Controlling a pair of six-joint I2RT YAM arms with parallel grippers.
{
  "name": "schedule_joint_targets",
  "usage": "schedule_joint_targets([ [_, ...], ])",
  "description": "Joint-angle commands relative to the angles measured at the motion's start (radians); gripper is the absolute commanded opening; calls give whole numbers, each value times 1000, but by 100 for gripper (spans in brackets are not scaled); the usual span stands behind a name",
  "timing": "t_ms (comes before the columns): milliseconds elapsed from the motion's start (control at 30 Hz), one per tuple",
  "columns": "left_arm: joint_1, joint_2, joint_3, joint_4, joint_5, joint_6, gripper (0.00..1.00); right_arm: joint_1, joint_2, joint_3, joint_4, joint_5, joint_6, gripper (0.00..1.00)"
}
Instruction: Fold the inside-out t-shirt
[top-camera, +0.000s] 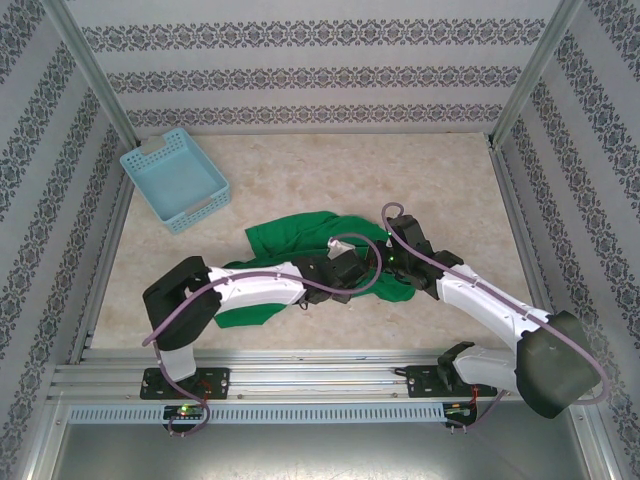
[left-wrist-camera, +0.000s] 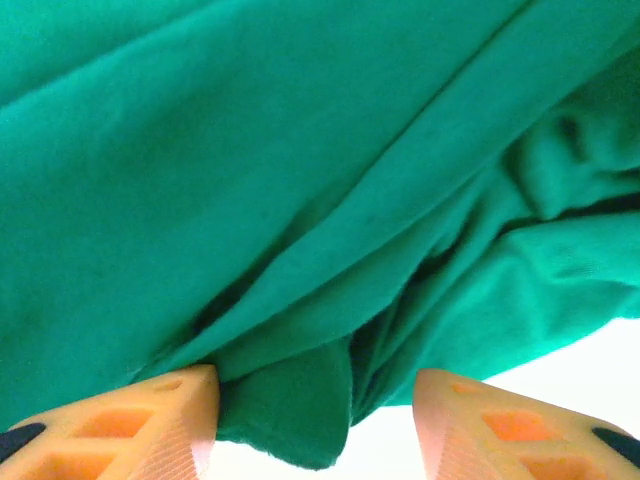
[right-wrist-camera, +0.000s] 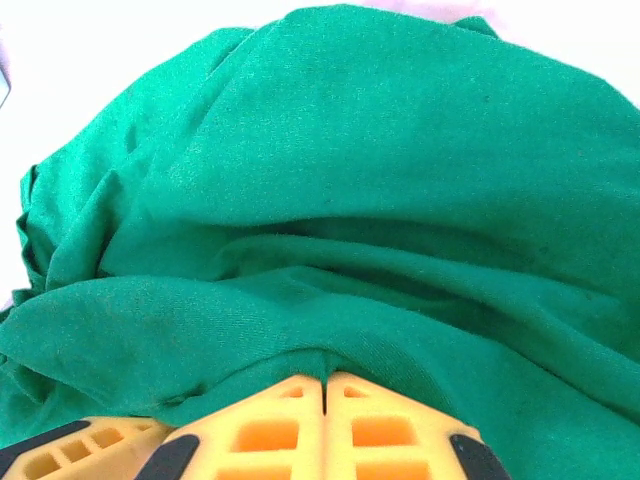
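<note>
The inside-out t-shirt (top-camera: 290, 238) lies crumpled in a heap at the middle of the table, plain bright green, with no tag showing. My left gripper (top-camera: 353, 274) sits low at the shirt's near right part. In the left wrist view it is open (left-wrist-camera: 315, 425), and a hanging flap of the shirt (left-wrist-camera: 300, 180) lies between its orange fingers (left-wrist-camera: 180, 425). My right gripper (top-camera: 393, 262) is at the shirt's right end, close to the left one. In the right wrist view it is shut (right-wrist-camera: 325, 385), pinching a puckered fold of the shirt (right-wrist-camera: 380, 150) at its tips.
A light blue lattice basket (top-camera: 175, 180) stands at the back left of the table, apart from the shirt. Patterned walls and metal posts (top-camera: 95, 75) enclose the table on three sides. A metal rail (top-camera: 320, 380) runs along the near edge by the arm bases.
</note>
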Motion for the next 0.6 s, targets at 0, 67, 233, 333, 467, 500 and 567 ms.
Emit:
schedule_joint_targets([
  [0, 16, 17, 27, -94, -54, -44, 51, 9, -21, -17, 27, -10, 9, 0],
  [67, 30, 21, 23, -95, -53, -49, 47, 9, -25, -23, 28, -7, 10, 0],
  [233, 39, -3, -5, -74, -48, -23, 31, 7, -28, -26, 11, 7, 4, 0],
  [333, 39, -37, -33, -43, -28, -5, 20, -1, -19, -22, -1, 21, -2, 0],
  [467, 39, -110, -95, 19, -6, 15, 6, -18, 3, -16, 1, 16, -16, 0],
  [500, 38, -133, -112, 34, -1, 20, 3, -23, 10, -15, 2, 14, -20, 0],
  [567, 39, -174, -141, 66, 20, 35, 0, -30, 31, -3, 1, 10, -29, 0],
])
